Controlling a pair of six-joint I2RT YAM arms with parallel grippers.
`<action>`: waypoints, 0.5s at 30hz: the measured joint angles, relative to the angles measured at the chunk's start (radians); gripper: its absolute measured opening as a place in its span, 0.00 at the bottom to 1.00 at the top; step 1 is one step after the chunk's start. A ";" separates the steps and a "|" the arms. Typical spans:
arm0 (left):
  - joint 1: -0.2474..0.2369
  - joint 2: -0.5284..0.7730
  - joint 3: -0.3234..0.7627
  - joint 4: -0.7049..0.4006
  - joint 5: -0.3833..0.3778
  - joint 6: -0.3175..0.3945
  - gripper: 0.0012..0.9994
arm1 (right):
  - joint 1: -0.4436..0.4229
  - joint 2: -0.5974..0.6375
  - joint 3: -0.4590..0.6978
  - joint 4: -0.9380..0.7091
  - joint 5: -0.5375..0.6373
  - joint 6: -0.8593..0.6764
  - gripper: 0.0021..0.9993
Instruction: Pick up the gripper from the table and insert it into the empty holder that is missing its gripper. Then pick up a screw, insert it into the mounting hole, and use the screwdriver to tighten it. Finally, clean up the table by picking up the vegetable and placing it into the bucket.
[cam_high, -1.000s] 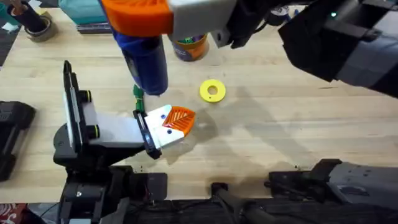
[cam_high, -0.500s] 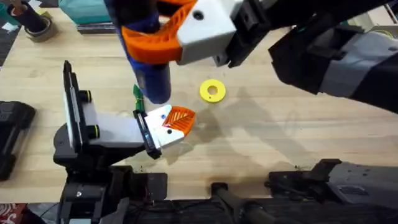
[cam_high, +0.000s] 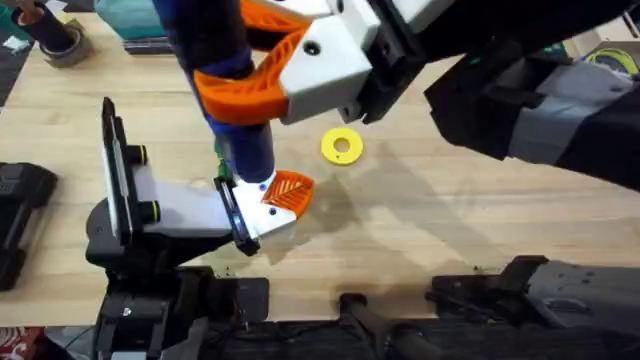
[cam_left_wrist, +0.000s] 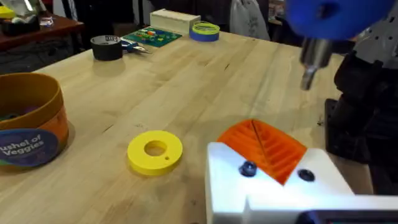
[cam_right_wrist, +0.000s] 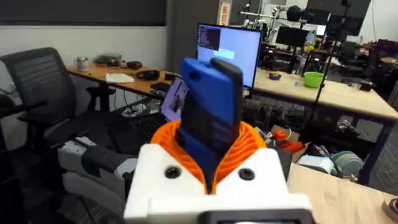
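1. Right hand (cam_high: 262, 62): your right arm reaches in from the far right, close under the overhead camera; its orange pads clamp the blue screwdriver (cam_high: 235, 110) upright.
2. Screwdriver: silver tip (cam_left_wrist: 309, 73) points down, just above the left hand (cam_high: 272, 200).
3. Left hand: low over the bench (cam_high: 440, 230), near left; orange ribbed pad (cam_left_wrist: 264, 148) on a white finger block (cam_left_wrist: 273, 186), two dark screw heads beside it. You cannot tell its opening.
4. Yellow ring disc (cam_high: 342, 146): flat on the bench, just right of the screwdriver.
5. Bucket (cam_left_wrist: 30, 118): upright beside the disc.
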 joint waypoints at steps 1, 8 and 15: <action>0.000 0.000 0.000 0.000 0.000 0.000 0.00 | 0.001 0.003 0.000 0.000 0.000 0.000 0.02; 0.000 0.000 0.000 0.000 0.000 0.000 0.00 | 0.004 0.042 0.000 -0.001 0.000 -0.001 0.02; 0.000 0.000 0.000 0.000 0.000 0.000 0.00 | 0.014 0.059 -0.004 -0.003 0.000 -0.015 0.02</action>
